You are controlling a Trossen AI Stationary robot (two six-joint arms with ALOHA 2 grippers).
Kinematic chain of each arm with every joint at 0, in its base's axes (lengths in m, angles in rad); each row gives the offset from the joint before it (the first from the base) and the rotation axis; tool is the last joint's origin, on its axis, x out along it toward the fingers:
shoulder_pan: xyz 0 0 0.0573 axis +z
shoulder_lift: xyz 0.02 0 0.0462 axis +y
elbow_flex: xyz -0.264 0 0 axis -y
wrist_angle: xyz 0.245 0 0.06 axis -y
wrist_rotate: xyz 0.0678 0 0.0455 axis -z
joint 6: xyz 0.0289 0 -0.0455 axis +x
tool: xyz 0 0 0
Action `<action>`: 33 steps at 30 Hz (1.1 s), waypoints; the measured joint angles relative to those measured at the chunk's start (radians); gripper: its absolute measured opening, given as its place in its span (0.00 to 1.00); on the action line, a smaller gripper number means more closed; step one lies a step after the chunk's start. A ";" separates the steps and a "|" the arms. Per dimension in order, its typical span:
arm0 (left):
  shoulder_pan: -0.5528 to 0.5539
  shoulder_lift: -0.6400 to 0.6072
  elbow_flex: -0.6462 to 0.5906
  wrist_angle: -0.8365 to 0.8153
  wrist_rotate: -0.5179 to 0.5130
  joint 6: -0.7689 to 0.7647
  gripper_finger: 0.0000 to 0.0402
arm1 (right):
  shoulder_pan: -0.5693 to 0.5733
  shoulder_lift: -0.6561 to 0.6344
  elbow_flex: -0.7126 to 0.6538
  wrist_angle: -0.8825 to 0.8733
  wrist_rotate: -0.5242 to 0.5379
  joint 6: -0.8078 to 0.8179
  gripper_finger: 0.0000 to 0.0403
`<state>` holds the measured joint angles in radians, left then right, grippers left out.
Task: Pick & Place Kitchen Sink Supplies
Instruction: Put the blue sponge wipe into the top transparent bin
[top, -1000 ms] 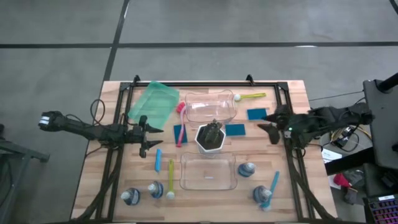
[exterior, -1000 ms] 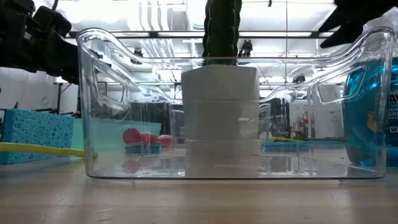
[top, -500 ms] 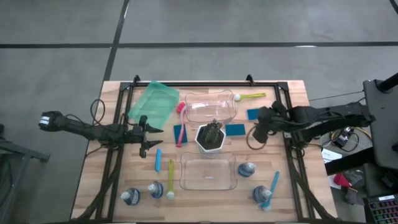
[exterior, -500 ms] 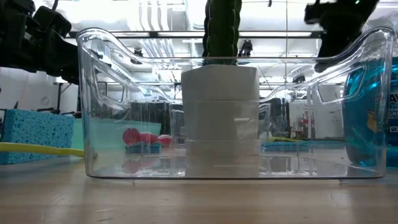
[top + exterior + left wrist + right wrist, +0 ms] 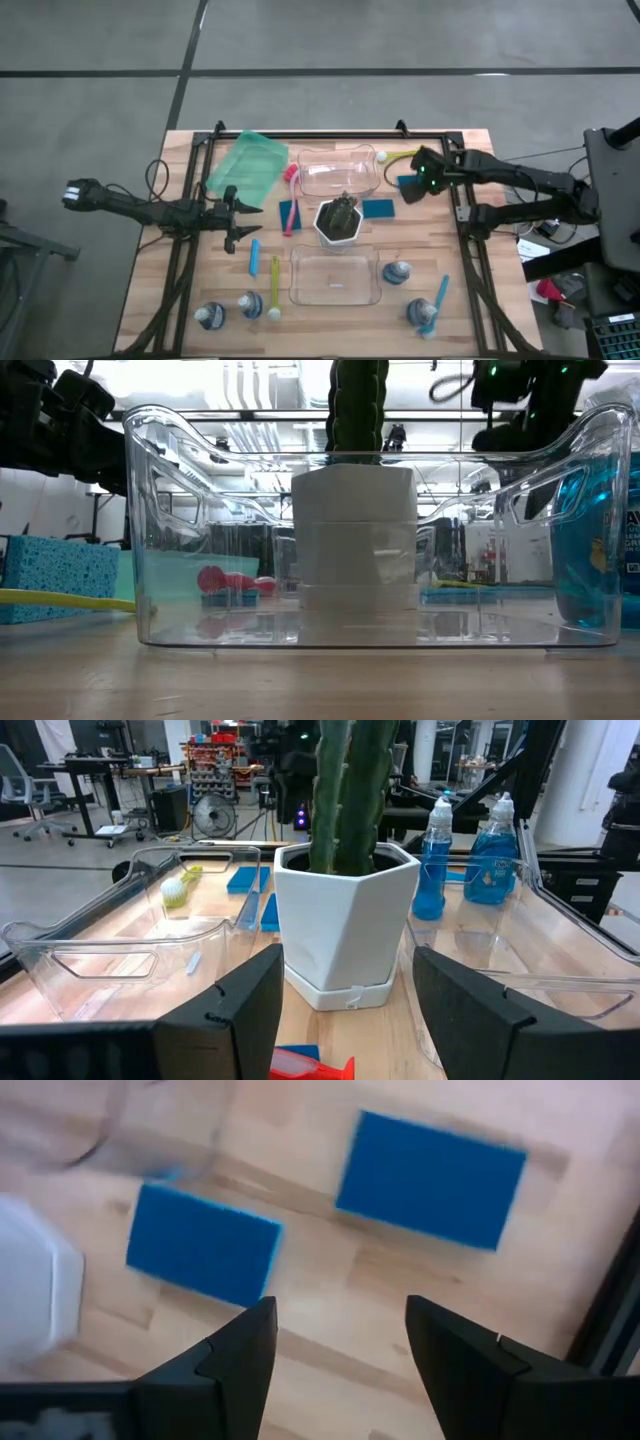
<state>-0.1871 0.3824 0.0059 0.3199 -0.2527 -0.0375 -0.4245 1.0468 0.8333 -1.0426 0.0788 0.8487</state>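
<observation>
My right gripper hangs open, pointing down, over a blue sponge by the table's far right. A second blue sponge lies flat nearer the white pot. A third sponge lies left of the pot beside a pink brush. Blue and yellow brushes lie toward the near left. Bottles of blue liquid stand along the near edge. My left gripper waits open at the left, pointing level at the pot.
Two clear bins stand on the far and near sides of the pot. A green tray lies at the far left. A yellow-green brush lies by the far bin. A black frame rail runs along the table's right edge.
My right gripper has come down and shifted a little toward the far edge. It has tipped from nearly level to pointing down, rolling as it went. It now hangs over the far-right sponge. Nothing on the table has moved.
</observation>
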 joint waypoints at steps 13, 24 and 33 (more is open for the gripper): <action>0.000 0.000 0.000 0.000 0.000 0.000 0.54 | -0.309 0.168 -0.005 0.010 -0.050 -0.052 0.49; 0.000 0.000 0.000 0.000 0.000 0.000 0.54 | -0.423 0.355 -0.008 0.090 -0.044 -0.189 0.49; 0.000 0.000 0.000 0.000 0.000 0.000 0.54 | -0.490 0.388 -0.063 0.187 -0.031 -0.244 0.46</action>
<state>-0.1872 0.3821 0.0059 0.3199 -0.2530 -0.0375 -0.9142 1.4353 0.7701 -0.8554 0.0479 0.6050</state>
